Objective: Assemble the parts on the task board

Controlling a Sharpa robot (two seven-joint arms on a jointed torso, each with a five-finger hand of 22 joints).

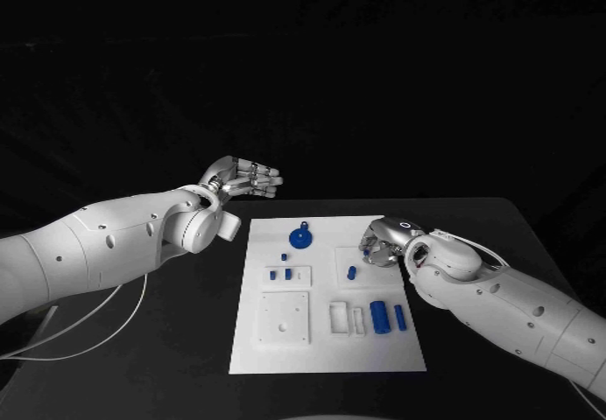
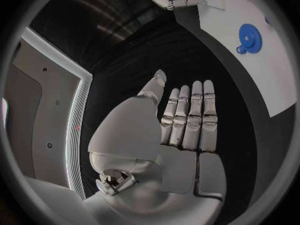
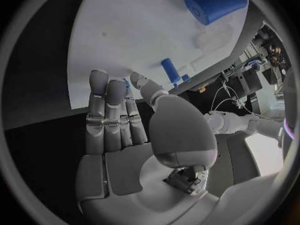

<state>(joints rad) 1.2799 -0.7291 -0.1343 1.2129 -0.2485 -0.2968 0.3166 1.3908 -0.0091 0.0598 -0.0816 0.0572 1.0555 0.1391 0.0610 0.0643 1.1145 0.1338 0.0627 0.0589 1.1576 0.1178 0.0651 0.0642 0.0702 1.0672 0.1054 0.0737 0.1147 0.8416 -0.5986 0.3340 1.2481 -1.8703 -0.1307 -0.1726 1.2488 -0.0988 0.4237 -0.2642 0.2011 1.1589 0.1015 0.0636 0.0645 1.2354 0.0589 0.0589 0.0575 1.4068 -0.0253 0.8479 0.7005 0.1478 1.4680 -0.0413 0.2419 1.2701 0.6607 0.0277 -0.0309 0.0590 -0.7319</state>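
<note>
Head view: white board (image 1: pixel 326 350) in the middle of the black table (image 1: pixel 505 227), used as landmark here. Left hand (image 1: pixel 243 180) hovers off the board's far left corner, over bare table, fingers straight and together, holding nothing. Right hand (image 1: pixel 385 241) sits over the board's right edge, curled downward; from above I cannot tell whether it grips anything. Right wrist view settles it: palm bare, fingers (image 3: pixel 106 110) extended side by side, a small blue piece between fingertips and thumb, with a blue cylinder (image 3: pixel 170 70) on the board just past the fingertips. Blue gear (image 1: pixel 302 237) lies near the board's far edge; left wrist view shows the same gear (image 2: pixel 250 36) well apart from the flat left hand (image 2: pixel 181 135). More blue cylinders (image 1: pixel 379 313) lie on the board's near right part.
</note>
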